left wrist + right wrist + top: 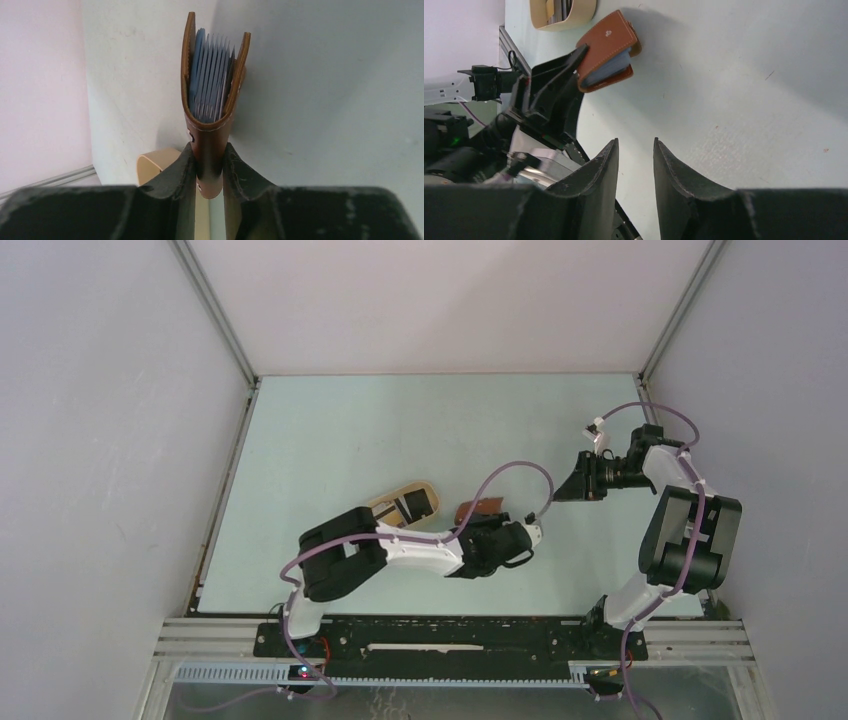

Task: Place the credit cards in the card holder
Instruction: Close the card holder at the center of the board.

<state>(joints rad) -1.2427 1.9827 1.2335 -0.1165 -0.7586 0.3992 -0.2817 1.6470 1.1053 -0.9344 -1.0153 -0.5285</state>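
Overhead view: I have the left claw (488, 520) out at mid-table, clenched on the brown wallet (476, 507), which sits just beside the oval tray (378, 508). The cards (410, 506) lie in that tray, none in either claw. The right claw (572, 486) hangs well apart to the right above the pale table (400, 420), pointed toward the wallet

Left wrist view: the left claw (209, 167) pinches the wallet (190, 75) by its folded spine, with both fingers (175, 172) pressed on the leather. The covers stand in a narrow V with the grey-blue pockets (212, 80) fanned between them. A corner of the tray (155, 167) shows below left. I cannot tell whether any pocket already holds a card

Right wrist view: the right claw (635, 165) is released, its jaws a little apart with nothing between them. Beyond it the wallet (606, 42) shows side-on in the other arm's fingers (559, 75), and the tray (574, 20) sits at the top edge. Whether the wallet touches the table I cannot tell

As I read it, the step in hand is moving the wallet toward the free claw. To do it well I would keep the spine grip firm and turn the open mouth toward the right arm. Later I would take a single card by its short edge, perhaps easing it against the tray wall to lift it. Then I would line its edge up with one pocket slot before pushing slowly, since the narrow V leaves little room for a crooked entry
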